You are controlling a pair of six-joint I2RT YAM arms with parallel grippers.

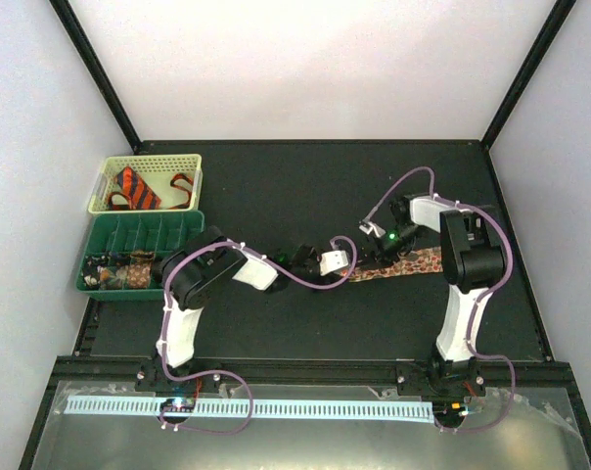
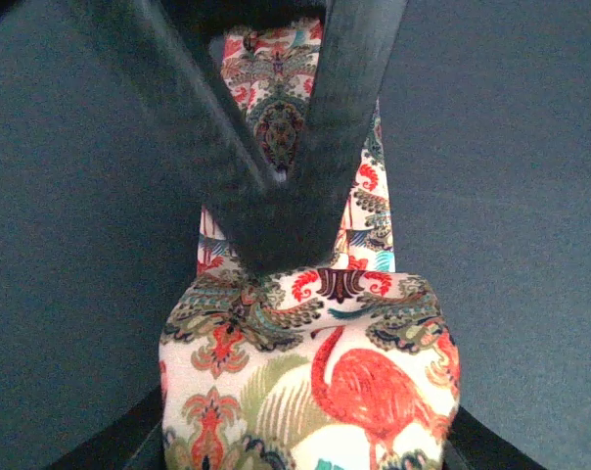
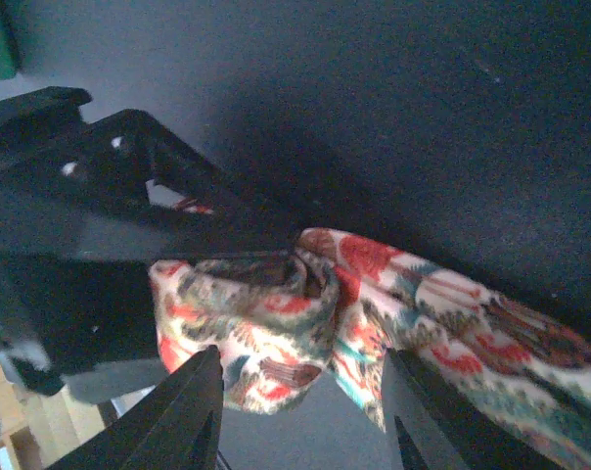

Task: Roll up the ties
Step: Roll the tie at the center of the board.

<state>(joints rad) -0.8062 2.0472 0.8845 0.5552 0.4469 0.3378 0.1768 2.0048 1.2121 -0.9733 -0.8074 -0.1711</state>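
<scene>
The tie [image 1: 408, 264] has only a little roll at one end; most lies flat. The left claw [image 2: 281, 235] pinches it; the right claw [image 3: 300, 364] is open.

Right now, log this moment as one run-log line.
step: rolling patterned tie | rolled end: partly coiled, tail flat on table | left gripper: at roll, grip unclear | right gripper: open, at roll

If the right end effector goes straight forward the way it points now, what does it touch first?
The right end effector would probably meet the tie's rolled end first, just ahead between its fingers; depth is unclear.
</scene>
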